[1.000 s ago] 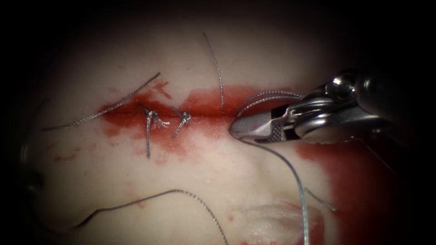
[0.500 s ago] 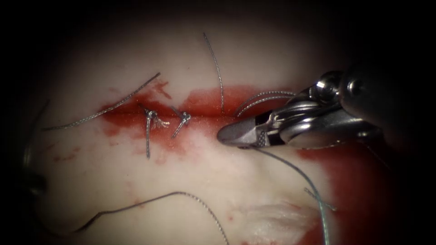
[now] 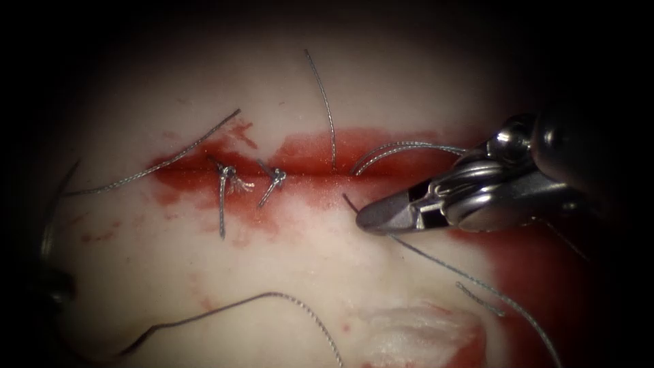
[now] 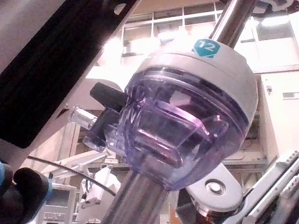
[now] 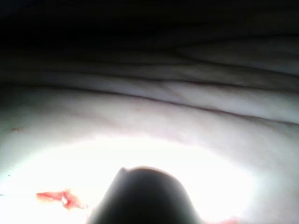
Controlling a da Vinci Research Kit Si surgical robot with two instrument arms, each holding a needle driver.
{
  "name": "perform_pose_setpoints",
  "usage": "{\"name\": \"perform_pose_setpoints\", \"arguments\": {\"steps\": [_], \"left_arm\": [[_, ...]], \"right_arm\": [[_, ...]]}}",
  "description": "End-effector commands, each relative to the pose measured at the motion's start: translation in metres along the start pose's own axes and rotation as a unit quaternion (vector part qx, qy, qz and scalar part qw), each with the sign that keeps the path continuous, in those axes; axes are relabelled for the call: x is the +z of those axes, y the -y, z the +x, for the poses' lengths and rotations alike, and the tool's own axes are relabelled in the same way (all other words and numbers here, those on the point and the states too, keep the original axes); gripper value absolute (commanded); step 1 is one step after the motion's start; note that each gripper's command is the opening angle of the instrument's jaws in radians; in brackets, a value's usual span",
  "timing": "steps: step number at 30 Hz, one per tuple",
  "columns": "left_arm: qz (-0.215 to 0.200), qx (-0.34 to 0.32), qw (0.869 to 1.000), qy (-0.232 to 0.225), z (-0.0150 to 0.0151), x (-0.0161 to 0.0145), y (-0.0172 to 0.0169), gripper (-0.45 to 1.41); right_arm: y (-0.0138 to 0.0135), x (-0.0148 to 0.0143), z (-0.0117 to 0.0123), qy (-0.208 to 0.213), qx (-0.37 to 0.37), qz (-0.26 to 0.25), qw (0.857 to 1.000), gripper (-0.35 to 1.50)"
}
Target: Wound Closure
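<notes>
Beside the right gripper (image 3: 371,217), thread (image 3: 470,276), knots (image 3: 227,172).

The right tool (image 3: 371,217) is showing polished, glossy metal with bright glints along its smooth jaws. The tissue (image 3: 272,272) is looking pale, moist and softly shiny, with wet red fluid (image 3: 313,153) glistening along the cut. The thread (image 3: 477,283) is appearing as a thin, twisted, faintly glinting strand
</notes>
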Motion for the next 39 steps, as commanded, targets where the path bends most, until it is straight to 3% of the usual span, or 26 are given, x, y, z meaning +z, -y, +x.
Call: {"name": "perform_pose_setpoints", "arguments": {"steps": [1, 4, 8, 9, 12, 14, 16, 17, 18, 22, 23, 25, 28, 29, 30, 34, 36, 39], "left_arm": [[0.001, 0.004, 1.000, 0.002, -0.0013, 0.0003, 0.0003, -0.45], [0.002, 0.004, 1.000, 0.001, -0.0013, 0.0003, 0.0004, -0.45], [0.002, 0.004, 1.000, 0.001, -0.0013, 0.0003, 0.0003, -0.45], [0.002, 0.004, 1.000, 0.001, -0.0013, 0.0003, 0.0002, -0.45], [0.003, 0.006, 1.000, -0.003, -0.0013, 0.0002, -0.0001, -0.45], [0.003, 0.006, 1.000, -0.003, -0.0013, 0.0001, -0.0001, -0.45], [0.001, 0.007, 1.000, -0.002, -0.0014, -0.0001, -0.0003, -0.45], [0.001, 0.007, 1.000, -0.002, -0.0014, -0.0001, -0.0003, -0.45], [-0.002, 0.010, 1.000, 0.001, -0.0015, -0.0003, -0.0005, -0.45], [-0.005, 0.007, 1.000, 0.004, -0.0016, -0.0004, -0.0006, -0.45], [-0.007, 0.008, 1.000, 0.006, -0.0016, -0.0005, -0.0007, -0.45], [-0.010, 0.005, 1.000, 0.010, -0.0017, -0.0006, -0.0008, -0.45], [-0.012, 0.002, 1.000, 0.012, -0.0018, -0.0006, -0.0010, -0.45], [-0.013, 0.003, 1.000, 0.013, -0.0018, -0.0006, -0.0011, -0.45], [-0.017, 0.002, 1.000, 0.013, -0.0016, -0.0005, -0.0014, -0.45], [-0.021, -0.001, 1.000, 0.012, -0.0016, -0.0004, -0.0015, -0.45], [-0.021, -0.001, 1.000, 0.012, -0.0016, -0.0003, -0.0015, -0.45], [-0.021, -0.001, 1.000, 0.013, -0.0015, -0.0002, -0.0015, -0.45]], "right_arm": [[0.0002, -0.0011, 0.0003, 0.022, -0.012, -0.024, 0.999, -0.35], [-0.0016, -0.0048, -0.0021, 0.062, -0.038, -0.152, 0.986, -0.35], [-0.0028, -0.0070, -0.0029, 0.081, -0.043, -0.238, 0.967, -0.35], [-0.0036, -0.0085, -0.0032, 0.105, -0.042, -0.285, 0.952, -0.35], [-0.0054, -0.0115, -0.0040, 0.133, -0.047, -0.355, 0.924, -0.35], [-0.0056, -0.0120, -0.0042, 0.143, -0.046, -0.366, 0.918, -0.35], [-0.0062, -0.0137, -0.0051, 0.168, -0.044, -0.400, 0.900, -0.35], [-0.0062, -0.0137, -0.0051, 0.168, -0.044, -0.400, 0.900, -0.35], [-0.0066, -0.0152, -0.0062, 0.187, -0.045, -0.427, 0.883, -0.35], [-0.0070, -0.0166, -0.0072, 0.205, -0.043, -0.447, 0.869, -0.35], [-0.0072, -0.0174, -0.0078, 0.226, -0.036, -0.461, 0.857, -0.35], [-0.0078, -0.0184, -0.0086, 0.234, -0.034, -0.474, 0.848, -0.35], [-0.0075, -0.0189, -0.0083, 0.224, -0.039, -0.470, 0.853, -0.35], [-0.0070, -0.0189, -0.0078, 0.203, -0.049, -0.465, 0.860, -0.06], [-0.0053, -0.0190, -0.0064, 0.167, -0.083, -0.441, 0.878, 1.06], [-0.0024, -0.0196, -0.0050, 0.153, -0.139, -0.406, 0.890, 1.13], [-0.0001, -0.0198, -0.0039, 0.105, -0.195, -0.393, 0.893, 1.13], [0.0029, -0.0191, -0.0024, 0.001, -0.259, -0.393, 0.883, 1.03]]}}
